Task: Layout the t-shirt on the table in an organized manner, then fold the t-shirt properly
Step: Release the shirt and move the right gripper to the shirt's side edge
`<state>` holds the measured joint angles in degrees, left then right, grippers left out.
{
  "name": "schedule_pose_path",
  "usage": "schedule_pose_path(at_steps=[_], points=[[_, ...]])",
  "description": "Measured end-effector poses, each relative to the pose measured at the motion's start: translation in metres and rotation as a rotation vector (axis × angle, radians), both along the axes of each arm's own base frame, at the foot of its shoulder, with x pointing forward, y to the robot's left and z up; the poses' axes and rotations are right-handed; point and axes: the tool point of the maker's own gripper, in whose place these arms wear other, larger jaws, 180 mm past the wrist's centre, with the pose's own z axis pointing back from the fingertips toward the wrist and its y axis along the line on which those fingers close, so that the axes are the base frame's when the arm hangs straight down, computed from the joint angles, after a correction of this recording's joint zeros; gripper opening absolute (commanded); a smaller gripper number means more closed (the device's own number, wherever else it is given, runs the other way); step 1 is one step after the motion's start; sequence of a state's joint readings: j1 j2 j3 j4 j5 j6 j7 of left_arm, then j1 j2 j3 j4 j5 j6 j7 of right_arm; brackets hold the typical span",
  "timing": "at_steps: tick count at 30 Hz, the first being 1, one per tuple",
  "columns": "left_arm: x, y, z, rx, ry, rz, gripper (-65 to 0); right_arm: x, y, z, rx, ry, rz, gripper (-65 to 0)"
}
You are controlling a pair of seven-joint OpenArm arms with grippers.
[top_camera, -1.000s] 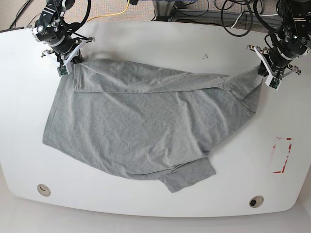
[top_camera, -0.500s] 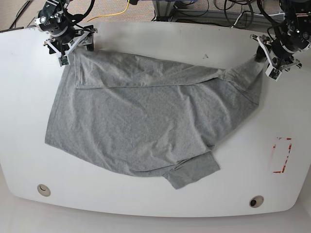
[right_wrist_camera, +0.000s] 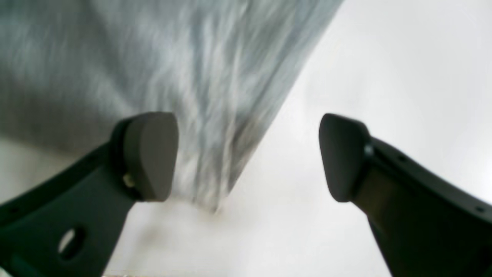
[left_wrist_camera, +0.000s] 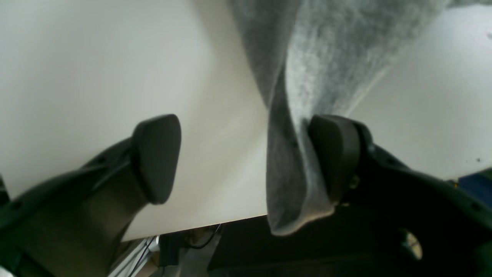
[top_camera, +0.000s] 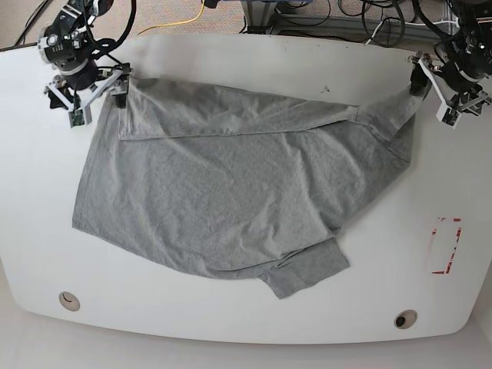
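Grey t-shirt point(top_camera: 223, 192): spread crooked on table point(top_camera: 254, 58), top edge folded; your left gripper point(left_wrist_camera: 246, 157), right gripper point(right_wrist_camera: 248, 156) gape wide, gripping nothing.

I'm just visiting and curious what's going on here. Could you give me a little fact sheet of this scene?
Surface: white table
Item: grey t-shirt, spread out but wrinkled, top edge folded over
Left gripper: open, a shirt corner draped against one finger
Right gripper: open, shirt corner lying between its fingers
Other marks: red dashed rectangle, two round holes near the front edge
Folding: under way
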<state>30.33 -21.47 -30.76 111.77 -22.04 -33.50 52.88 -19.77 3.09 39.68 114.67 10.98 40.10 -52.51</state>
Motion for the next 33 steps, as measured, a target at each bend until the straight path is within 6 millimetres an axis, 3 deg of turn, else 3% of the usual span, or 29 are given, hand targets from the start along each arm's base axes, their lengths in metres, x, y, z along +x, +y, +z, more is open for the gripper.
schedule_pose_path(at_steps=[8,15,27,33], points=[[0.010,0.033,0.023,0.054,-0.075,0.086,-16.1,0.058,-0.001,0.029,-0.033,-0.115,0.070,-9.5],[0.020,0.054,0.044,0.092,-0.142,0.145,-16.0,0.128,0.018,0.033,0.034,-0.163,0.163,-9.8],[0.022,0.051,0.043,0.076,-0.149,0.141,-15.8,0.223,0.045,0.028,0.202,-0.161,0.204,-9.8],[0.023,0.056,0.048,0.080,-0.167,0.156,-15.8,0.256,0.075,0.026,0.258,-0.188,0.288,-10.0]])
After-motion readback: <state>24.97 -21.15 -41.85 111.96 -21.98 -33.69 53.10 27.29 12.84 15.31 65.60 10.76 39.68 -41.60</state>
